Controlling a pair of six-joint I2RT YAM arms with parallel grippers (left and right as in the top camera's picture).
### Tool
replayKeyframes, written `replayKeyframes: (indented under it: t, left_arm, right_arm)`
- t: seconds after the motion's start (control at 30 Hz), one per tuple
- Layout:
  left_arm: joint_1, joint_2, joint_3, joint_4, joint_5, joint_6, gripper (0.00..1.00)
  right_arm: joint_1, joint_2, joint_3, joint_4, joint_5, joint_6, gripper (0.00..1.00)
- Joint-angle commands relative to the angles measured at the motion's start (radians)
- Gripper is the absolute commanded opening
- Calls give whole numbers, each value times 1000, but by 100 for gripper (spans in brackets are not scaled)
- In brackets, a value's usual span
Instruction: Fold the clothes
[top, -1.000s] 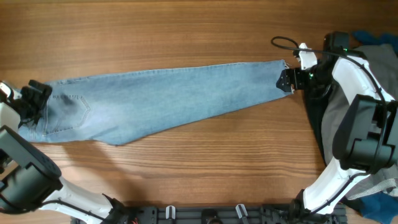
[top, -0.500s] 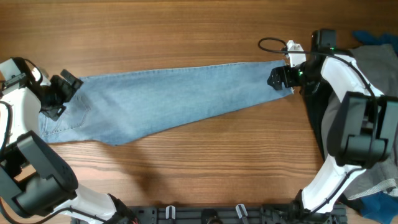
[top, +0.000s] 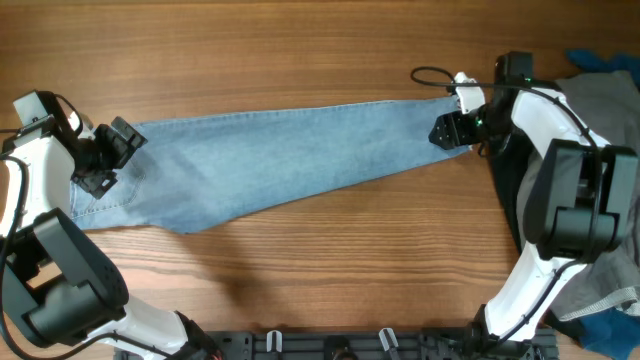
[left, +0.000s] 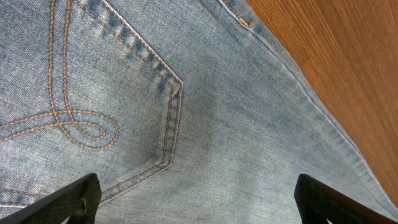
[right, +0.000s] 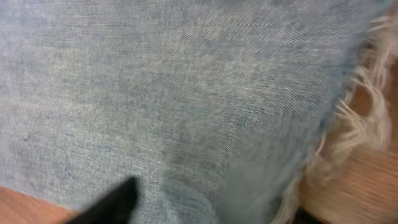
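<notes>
The light blue jeans (top: 280, 165) lie flat across the wooden table, waistband at the left and frayed leg hem (top: 455, 108) at the right. My left gripper (top: 105, 158) hovers over the seat of the jeans. In the left wrist view its jaws (left: 199, 202) are wide open above the denim, with a stitched back pocket (left: 93, 118) just ahead. My right gripper (top: 447, 130) is over the hem end. In the right wrist view its fingers (right: 211, 208) stand apart with slightly bunched denim between them and the frayed hem (right: 348, 124) to the right.
A plain grey garment (top: 600, 100), black fabric (top: 508, 190) and bright blue fabric (top: 598, 60) are piled at the table's right edge beside the right arm. A black cable (top: 428, 72) loops above the hem. More blue fabric (top: 612, 328) lies at the bottom right.
My left gripper has moved right and up from the waistband's outer edge onto the seat area. My right gripper has shifted slightly left, staying over the hem. The jeans have barely moved.
</notes>
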Motion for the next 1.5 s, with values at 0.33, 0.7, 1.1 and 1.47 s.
replayKeyframes:
  t: [0.33,0.7,1.1,1.47]
  left_arm:
    - [-4,-10,9,-21,-10,2,100]
    - [-5,-10,10,-28,-10,2,100]
    - [-5,-9,9,-27,-10,2,100]
    - [-5,-7,0,-23,-10,2,100]
  right_arm:
    - [10,56,-2,34,217,229,4]
    - [-47,-20,158,-78,487,372,4]
    - [106,-120,225,-266,372,333,4]
    - [424,-119,225,-264,133,546,4]
